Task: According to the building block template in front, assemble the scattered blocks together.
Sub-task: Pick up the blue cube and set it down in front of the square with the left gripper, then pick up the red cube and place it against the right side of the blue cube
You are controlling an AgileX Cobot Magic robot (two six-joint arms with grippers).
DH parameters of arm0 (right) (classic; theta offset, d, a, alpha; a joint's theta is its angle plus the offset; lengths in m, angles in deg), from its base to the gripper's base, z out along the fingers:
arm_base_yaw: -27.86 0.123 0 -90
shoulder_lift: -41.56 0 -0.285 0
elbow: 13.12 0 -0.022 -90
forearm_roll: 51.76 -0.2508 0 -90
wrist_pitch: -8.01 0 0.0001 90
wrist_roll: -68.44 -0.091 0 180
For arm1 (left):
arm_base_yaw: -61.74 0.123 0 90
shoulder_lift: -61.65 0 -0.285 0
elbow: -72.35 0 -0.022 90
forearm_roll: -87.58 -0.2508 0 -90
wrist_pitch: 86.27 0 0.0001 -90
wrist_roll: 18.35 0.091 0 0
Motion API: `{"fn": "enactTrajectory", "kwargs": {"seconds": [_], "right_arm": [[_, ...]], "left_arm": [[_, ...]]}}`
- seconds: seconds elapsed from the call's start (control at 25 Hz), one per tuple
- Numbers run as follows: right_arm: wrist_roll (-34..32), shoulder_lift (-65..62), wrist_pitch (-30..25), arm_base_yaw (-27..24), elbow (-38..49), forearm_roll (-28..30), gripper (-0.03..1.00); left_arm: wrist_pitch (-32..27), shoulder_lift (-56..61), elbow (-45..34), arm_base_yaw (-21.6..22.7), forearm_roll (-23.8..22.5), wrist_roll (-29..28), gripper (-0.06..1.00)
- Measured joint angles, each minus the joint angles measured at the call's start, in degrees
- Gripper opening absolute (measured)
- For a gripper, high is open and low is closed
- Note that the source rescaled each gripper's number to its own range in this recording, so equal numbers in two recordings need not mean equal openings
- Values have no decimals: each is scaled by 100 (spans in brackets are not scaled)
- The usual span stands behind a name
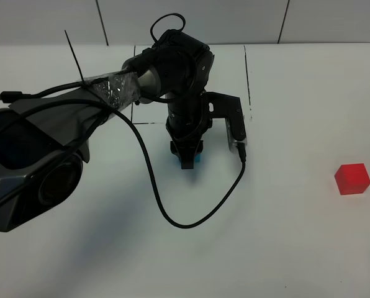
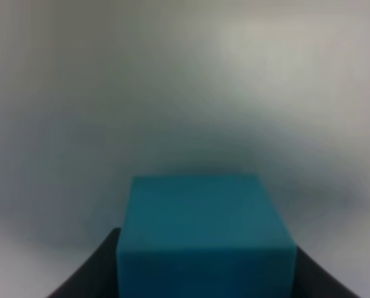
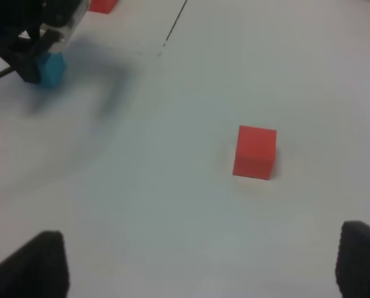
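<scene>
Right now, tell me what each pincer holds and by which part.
Left pincer clamps the cyan-blue cube by two opposite side faces; right pincer holds nothing.

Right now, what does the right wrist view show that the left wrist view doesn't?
Only the right wrist view: the red cube lying free on the table, the open right gripper apart from it, and a black drawn line. Only the left wrist view: the cyan-blue cube up close, wedged between dark fingers. Both: that cube held by the left gripper, and the white table.
</scene>
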Motion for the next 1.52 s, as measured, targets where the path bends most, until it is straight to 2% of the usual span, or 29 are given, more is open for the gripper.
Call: {"fn": "enactTrajectory", "kwargs": {"seconds": [0.28, 0.52, 0.88, 1.0, 1.32, 1.4, 1.52], "right_arm": [[0, 0, 0, 0, 0, 0, 74], [0, 0, 0, 0, 0, 0, 74], [0, 0, 0, 0, 0, 0, 74], [0, 0, 0, 0, 0, 0, 74], [0, 0, 0, 0, 0, 0, 74], [0, 0, 0, 0, 0, 0, 74], [0, 0, 0, 0, 0, 0, 74]], "left_arm": [[-6, -54, 0, 0, 0, 130, 0], [-16, -54, 0, 0, 18, 527, 0], [-16, -54, 0, 0, 279, 600, 2], [-16, -54, 0, 0, 291, 605, 16], [-4, -22, 162, 0, 297, 529, 75], [-49, 92, 243, 0, 297, 302, 85], [-95, 372, 283, 10, 245, -198, 94]]}}
